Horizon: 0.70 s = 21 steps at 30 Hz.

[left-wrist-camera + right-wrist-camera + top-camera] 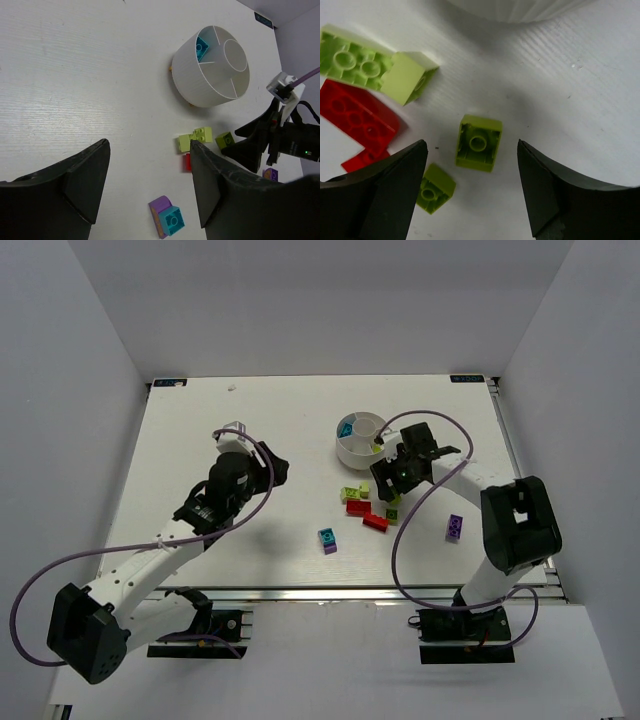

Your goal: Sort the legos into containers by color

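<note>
The white divided dish stands right of the table's centre; a cyan lego lies in one compartment. Loose legos lie in front of it: lime ones, red ones, a cyan-on-purple pair and a purple one. My right gripper is open, low over the table, its jaws either side of an upturned lime lego; a smaller lime one lies by the left finger. My left gripper hangs open and empty, with the cyan-on-purple pair on the table below it.
White walls enclose the table on three sides. A metal rail runs along the near edge. Purple cables loop off both arms. The right arm shows at the right of the left wrist view, beside the dish.
</note>
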{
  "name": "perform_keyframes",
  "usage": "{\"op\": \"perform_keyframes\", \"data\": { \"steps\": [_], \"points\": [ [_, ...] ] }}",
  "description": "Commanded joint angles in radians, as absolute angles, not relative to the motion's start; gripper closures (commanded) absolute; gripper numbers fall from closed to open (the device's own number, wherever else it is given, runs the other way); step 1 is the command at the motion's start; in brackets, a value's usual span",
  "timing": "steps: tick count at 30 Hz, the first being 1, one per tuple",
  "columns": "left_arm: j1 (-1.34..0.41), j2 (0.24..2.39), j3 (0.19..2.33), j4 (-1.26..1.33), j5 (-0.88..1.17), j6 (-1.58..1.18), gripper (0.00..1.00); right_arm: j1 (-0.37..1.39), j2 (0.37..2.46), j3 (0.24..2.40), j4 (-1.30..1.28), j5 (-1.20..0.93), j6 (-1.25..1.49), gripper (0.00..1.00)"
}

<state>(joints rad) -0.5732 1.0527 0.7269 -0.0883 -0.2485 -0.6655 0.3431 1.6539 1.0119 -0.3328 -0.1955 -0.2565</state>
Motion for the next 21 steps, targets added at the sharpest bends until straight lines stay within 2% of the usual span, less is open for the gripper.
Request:
{"op": "perform_keyframes", "data": {
  "steps": [1, 7, 9, 10, 11, 21],
  "points": [
    [-0.571, 1.012, 0.730, -0.114, -0.279, -0.676, 0.25, 0.364, 1.681, 1.098, -0.304, -0.081, -0.181, 0.23],
    [-0.571, 0.993, 0.709, -0.106, -0.287, -0.690, 0.25, 0.376, 1.709, 1.095, -0.301, -0.041, -0.183, 0.33],
    [-0.571, 0.992, 0.706, -0.106, -0.287, -0.690, 0.25, 0.376, 1.718, 1.089, -0.293, -0.040, -0.186, 0.33],
    [-0.571, 0.996, 0.706, -0.106, -0.287, -0.690, 0.25, 0.376, 1.721, 1.089, -0.291, -0.041, -0.187, 0.40],
    [-0.571, 1.000, 0.707, -0.107, -0.287, -0.689, 0.25, 0.377, 1.729, 1.089, -0.293, -0.044, -0.189, 0.42],
    [-0.571, 1.029, 0.732, -0.107, -0.282, -0.678, 0.25, 0.391, 1.735, 1.091, -0.293, -0.063, -0.184, 0.42]
  ]
}}
